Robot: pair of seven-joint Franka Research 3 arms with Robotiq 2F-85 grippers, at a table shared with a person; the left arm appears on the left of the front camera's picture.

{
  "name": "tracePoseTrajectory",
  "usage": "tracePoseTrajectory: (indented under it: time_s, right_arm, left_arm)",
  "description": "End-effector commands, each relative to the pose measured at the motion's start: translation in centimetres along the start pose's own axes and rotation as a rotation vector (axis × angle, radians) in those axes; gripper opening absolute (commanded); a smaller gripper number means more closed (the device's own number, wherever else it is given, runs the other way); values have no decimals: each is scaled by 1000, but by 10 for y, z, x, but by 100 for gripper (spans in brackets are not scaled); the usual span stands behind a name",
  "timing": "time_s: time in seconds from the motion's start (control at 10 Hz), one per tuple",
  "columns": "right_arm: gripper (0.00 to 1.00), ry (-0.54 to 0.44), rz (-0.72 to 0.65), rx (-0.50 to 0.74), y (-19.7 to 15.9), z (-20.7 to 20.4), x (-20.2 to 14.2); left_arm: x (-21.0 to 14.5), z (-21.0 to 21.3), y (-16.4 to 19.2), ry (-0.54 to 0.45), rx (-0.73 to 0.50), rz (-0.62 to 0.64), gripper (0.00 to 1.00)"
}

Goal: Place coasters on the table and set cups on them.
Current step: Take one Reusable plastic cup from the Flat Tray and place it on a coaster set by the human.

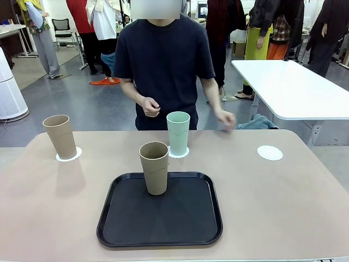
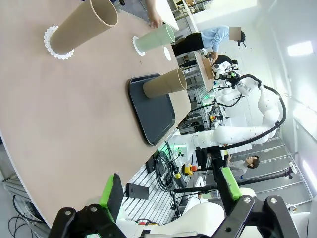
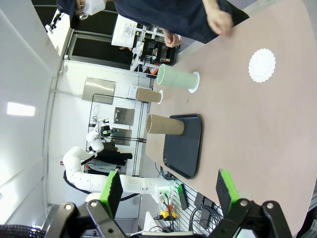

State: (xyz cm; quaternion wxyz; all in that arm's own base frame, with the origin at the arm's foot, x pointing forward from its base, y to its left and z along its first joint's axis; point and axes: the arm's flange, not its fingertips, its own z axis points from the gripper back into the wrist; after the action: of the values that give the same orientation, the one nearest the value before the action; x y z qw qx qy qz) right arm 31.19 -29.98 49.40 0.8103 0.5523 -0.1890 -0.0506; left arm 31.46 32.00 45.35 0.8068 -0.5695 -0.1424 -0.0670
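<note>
1 large beige table (image 1: 283, 207) carries everything. A person stands at its far edge, one hand (image 1: 150, 106) curled at the waist and the other hand (image 1: 224, 118) low by the rim, neither visibly holding anything.

Near the middle lies the black tray (image 1: 163, 229), seemingly a staging spot for cups awaiting placement. The left gripper (image 2: 171, 187) and right gripper (image 3: 170, 186) sit back from the work, jaws spread wide with nothing between the green pads.

Of 3 tall, tapered matte cups, 2 are set out:
- The tan cup (image 1: 60, 136) stands upright at far left on the left coaster (image 1: 78, 153).
- The mint cup (image 1: 178, 132) stands upright at far centre on the centre coaster (image 1: 178, 156).

The second tan cup (image 1: 155, 167) stands on the tray's far part, not yet set out. All 3 coasters are white scalloped discs, and the empty coaster (image 1: 270, 153) at far right looks reserved for it.
</note>
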Motion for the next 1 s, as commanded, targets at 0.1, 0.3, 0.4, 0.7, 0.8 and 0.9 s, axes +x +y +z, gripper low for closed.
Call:
tracePoseTrajectory:
  time_s: [0.1,0.3,0.4,0.7,0.8,0.9]
  right_arm:
    - [100,-4,2,9,0,0,-1]
    - [100,-4,2,9,0,0,-1]
    - [100,-4,2,9,0,0,-1]
    - [100,84,118,-45,41,-31,0]
    - [100,173,213,-89,84,-67,-1]
    - [100,258,266,-168,116,-105,-3]
  left_arm:
    - [-1,3,-2,0,-5,-1,100]
    - [-1,3,-2,0,-5,-1,100]
    - [-1,3,-2,0,-5,-1,100]
    - [-1,3,-2,0,-5,-1,100]
    - [-1,3,-2,0,-5,-1,100]
    - [-1,3,-2,0,-5,-1,100]
